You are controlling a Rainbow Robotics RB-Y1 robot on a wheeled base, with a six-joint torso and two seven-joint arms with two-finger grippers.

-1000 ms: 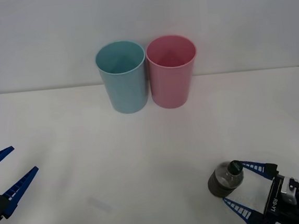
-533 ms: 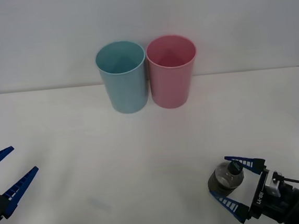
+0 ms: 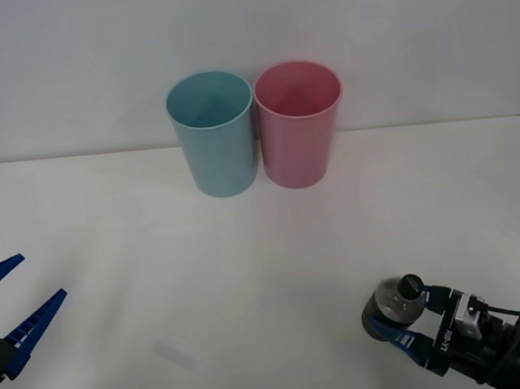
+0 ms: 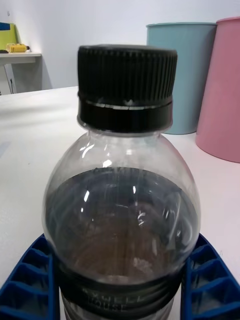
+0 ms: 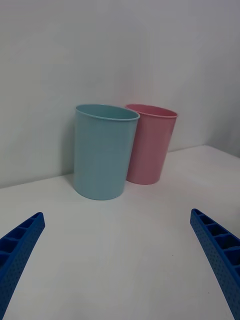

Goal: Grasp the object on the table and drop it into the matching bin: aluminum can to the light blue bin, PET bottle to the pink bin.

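The PET bottle (image 3: 395, 303), small and clear with a black cap and dark brown contents, stands upright on the white table (image 3: 248, 268) at the near right. My right gripper (image 3: 400, 320) is shut on its lower body. In the right wrist view the bottle (image 4: 120, 200) stands close up, with a blue finger (image 4: 27, 287) pressed against each side. The light blue bin (image 3: 213, 133) and the pink bin (image 3: 298, 123) stand side by side at the table's far edge. My left gripper (image 3: 43, 275) hovers open at the near left, holding nothing.
A white wall rises right behind the two bins. In the left wrist view the light blue bin (image 5: 102, 150) and pink bin (image 5: 152, 145) stand ahead across bare tabletop. A faint smudge (image 3: 172, 353) marks the table at the near left.
My right gripper's fingers, spread wide around the bottle a second ago, have moved in and shut on it. The bottle still stands in the same spot. The left arm has not moved.
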